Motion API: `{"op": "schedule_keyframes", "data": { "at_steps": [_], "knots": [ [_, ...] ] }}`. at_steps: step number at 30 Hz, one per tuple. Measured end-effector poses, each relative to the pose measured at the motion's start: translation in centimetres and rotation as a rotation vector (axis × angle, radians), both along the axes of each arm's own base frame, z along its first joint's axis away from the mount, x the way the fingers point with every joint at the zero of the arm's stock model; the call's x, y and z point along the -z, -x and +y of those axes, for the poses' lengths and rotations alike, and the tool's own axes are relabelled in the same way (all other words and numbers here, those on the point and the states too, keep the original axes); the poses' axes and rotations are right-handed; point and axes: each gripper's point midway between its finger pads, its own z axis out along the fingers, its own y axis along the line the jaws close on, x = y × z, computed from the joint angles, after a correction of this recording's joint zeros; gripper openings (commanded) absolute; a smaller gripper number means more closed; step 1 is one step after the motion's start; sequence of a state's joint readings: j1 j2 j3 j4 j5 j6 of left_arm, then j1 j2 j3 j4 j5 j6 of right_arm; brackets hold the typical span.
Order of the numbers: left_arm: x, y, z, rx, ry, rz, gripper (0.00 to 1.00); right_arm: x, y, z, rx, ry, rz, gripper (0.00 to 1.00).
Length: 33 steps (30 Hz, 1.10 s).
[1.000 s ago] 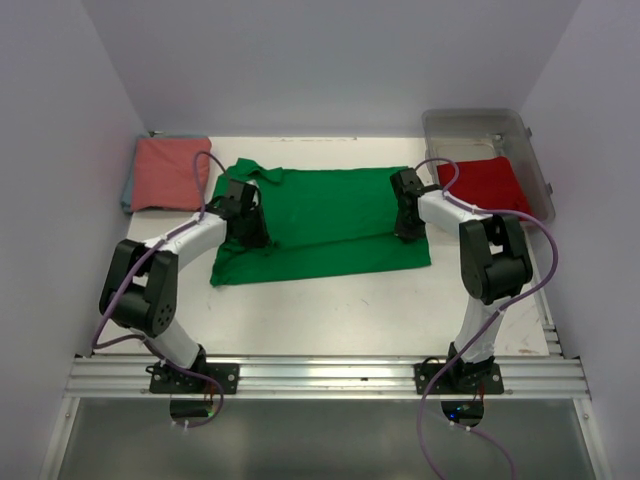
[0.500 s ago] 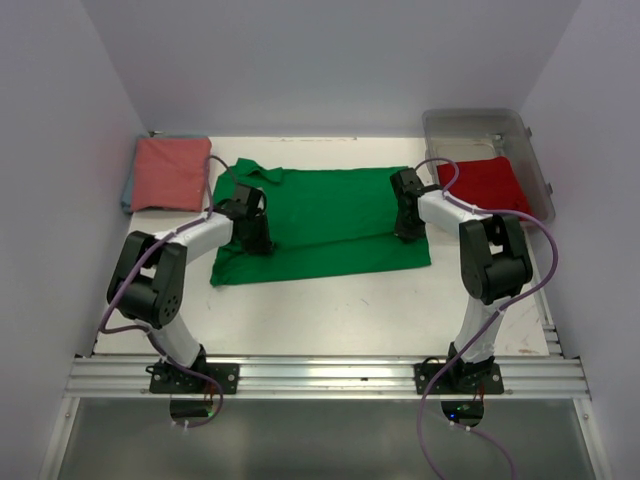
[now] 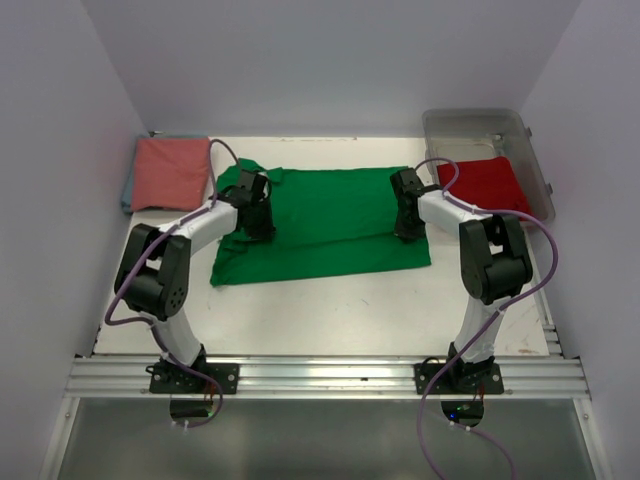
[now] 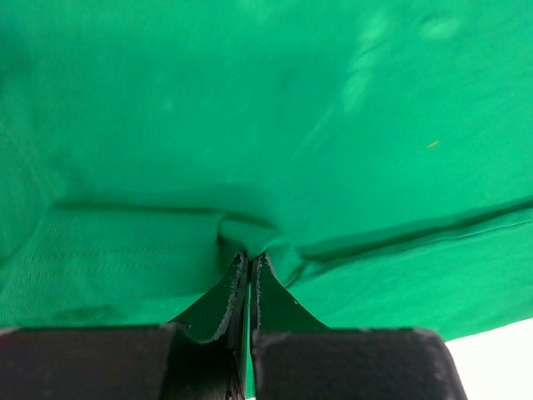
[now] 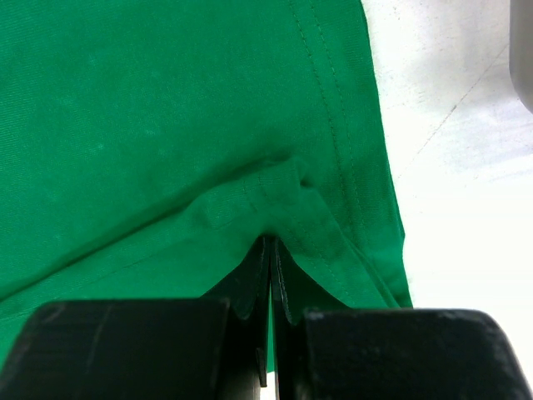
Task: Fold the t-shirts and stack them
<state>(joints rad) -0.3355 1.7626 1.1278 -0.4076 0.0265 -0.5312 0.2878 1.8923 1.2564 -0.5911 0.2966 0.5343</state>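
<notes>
The green shirt (image 3: 330,225) lies spread on the table (image 3: 350,300), nipped at both ends. The left gripper (image 4: 250,258) and right gripper (image 5: 269,243) each have their jaws pressed together on a small tuck of cloth. A fold appears to be starting; next, the left gripper must open and close again while the right stays still.

Left fingers (image 4: 223,307) now tight on green t-shirt (image 4: 250,108)
</notes>
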Motion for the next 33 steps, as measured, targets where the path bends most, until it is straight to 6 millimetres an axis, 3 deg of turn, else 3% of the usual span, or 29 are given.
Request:
{"op": "schedule_keyframes", "data": {
  "at_steps": [5, 12, 16, 18, 21, 22, 25, 31, 33],
  "knots": [
    [-0.7, -1.7, -1.0, 0.033, -0.010, -0.025, 0.00, 0.0, 0.0, 0.0, 0.000, 0.000, 0.000, 0.00],
    [1.6, -2.6, -1.8, 0.085, -0.045, 0.032, 0.00, 0.0, 0.0, 0.0, 0.000, 0.000, 0.000, 0.00],
    [1.9, -2.8, -2.2, 0.122, -0.075, 0.046, 0.00, 0.0, 0.0, 0.0, 0.000, 0.000, 0.000, 0.00],
    [1.6, -3.2, -2.3, 0.130, -0.093, 0.033, 0.07, 0.0, 0.0, 0.0, 0.000, 0.000, 0.000, 0.00],
    [1.3, -3.6, -2.2, 0.142, -0.121, -0.009, 0.28, 0.1, 0.0, 0.0, 0.000, 0.000, 0.001, 0.00],
    [1.1, -3.5, -2.1, 0.142, -0.125, -0.031, 0.41, 0.1, 0.0, 0.0, 0.000, 0.000, 0.001, 0.00],
    [-0.5, -2.9, -1.5, 0.125, -0.133, -0.109, 0.56, 0.1, 0.0, 0.0, -0.001, 0.000, 0.001, 0.00],
    [-7.3, -2.4, -0.4, 0.041, -0.098, -0.339, 0.67, 0.1, 0.0, 0.0, -0.001, 0.000, 0.001, 0.00],
    [-8.7, -2.1, 0.5, -0.015, -0.095, -0.380, 0.70, 0.1, 0.0, 0.0, -0.001, 0.000, 0.000, 0.00]
  ]
}}
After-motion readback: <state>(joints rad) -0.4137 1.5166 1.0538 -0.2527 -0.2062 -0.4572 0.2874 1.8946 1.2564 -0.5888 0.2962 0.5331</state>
